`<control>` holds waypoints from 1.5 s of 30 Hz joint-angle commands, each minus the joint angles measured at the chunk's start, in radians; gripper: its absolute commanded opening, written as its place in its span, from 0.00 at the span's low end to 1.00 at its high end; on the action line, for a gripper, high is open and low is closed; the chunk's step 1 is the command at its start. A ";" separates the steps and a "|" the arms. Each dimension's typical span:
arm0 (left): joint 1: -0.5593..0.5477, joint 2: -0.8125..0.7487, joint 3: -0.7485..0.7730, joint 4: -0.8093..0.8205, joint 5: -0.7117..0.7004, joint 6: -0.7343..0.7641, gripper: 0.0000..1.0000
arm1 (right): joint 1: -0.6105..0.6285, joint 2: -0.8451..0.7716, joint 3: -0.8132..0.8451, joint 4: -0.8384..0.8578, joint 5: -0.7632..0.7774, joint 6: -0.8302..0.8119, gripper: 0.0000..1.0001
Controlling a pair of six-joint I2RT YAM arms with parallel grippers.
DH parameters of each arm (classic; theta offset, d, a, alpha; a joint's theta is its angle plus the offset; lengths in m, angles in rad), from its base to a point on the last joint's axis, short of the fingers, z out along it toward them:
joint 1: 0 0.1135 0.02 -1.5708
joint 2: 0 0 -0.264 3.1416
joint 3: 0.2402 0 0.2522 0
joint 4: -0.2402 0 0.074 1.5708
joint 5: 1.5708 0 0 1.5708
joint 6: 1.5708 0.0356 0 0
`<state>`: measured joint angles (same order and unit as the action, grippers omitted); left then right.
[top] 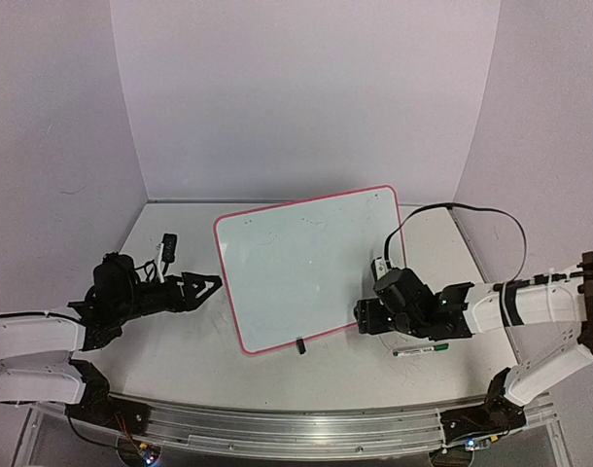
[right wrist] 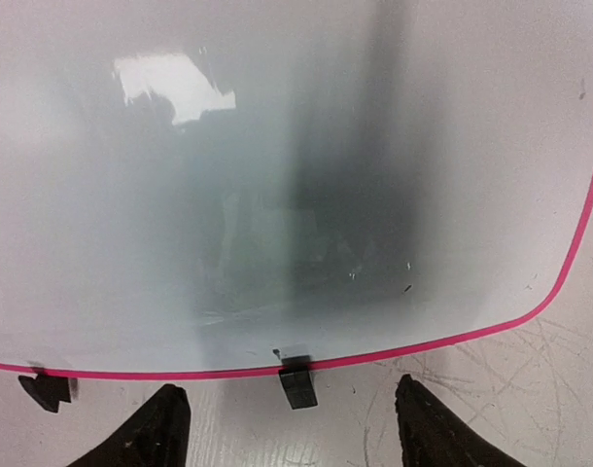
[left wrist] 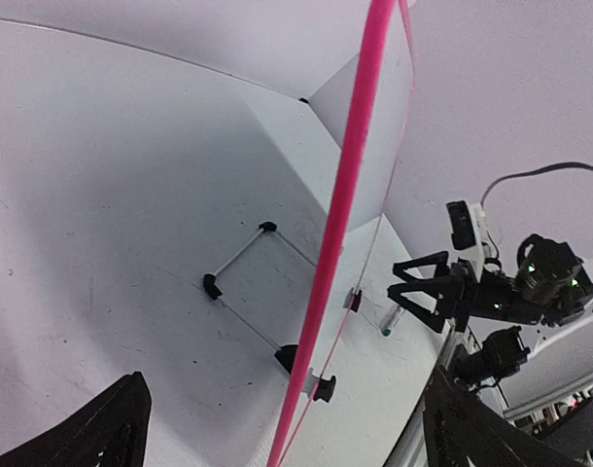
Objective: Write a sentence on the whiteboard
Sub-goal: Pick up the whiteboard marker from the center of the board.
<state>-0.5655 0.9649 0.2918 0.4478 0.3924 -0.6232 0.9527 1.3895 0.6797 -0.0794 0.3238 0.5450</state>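
Note:
The whiteboard [top: 301, 268], glossy white with a pink rim, lies tilted in the middle of the table. Its face [right wrist: 277, 175] shows only faint smudges; no sentence is written on it. My left gripper [top: 207, 289] is open just off the board's left edge, and the pink rim [left wrist: 340, 224] runs between its spread fingers [left wrist: 102, 428] without touching them. My right gripper [top: 360, 317] is open at the board's right side. In the right wrist view, a black clip [right wrist: 297, 379] on the rim sits between the fingertips [right wrist: 170, 418], untouched.
A green marker [top: 420, 349] lies on the table beside the right arm, also seen as a marker [left wrist: 392, 319] in the left wrist view. A small black and white camera sits on my left arm. Grey scribbles [right wrist: 530, 370] mark the tabletop.

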 commanded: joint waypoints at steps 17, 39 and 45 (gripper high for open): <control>-0.025 -0.129 0.297 -0.496 -0.381 -0.123 0.99 | -0.037 -0.297 -0.001 -0.168 -0.016 0.010 0.98; -0.027 -0.136 0.545 -0.760 -0.220 0.045 0.99 | -0.047 -0.272 -0.042 -0.658 -0.010 1.253 0.96; -0.028 -0.171 0.638 -0.862 -0.275 0.112 0.99 | -0.077 -0.174 -0.036 -0.638 0.043 1.228 0.80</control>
<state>-0.5903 0.8279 0.8290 -0.3418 0.1535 -0.5858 0.9053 1.1408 0.6335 -0.7100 0.2990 1.7366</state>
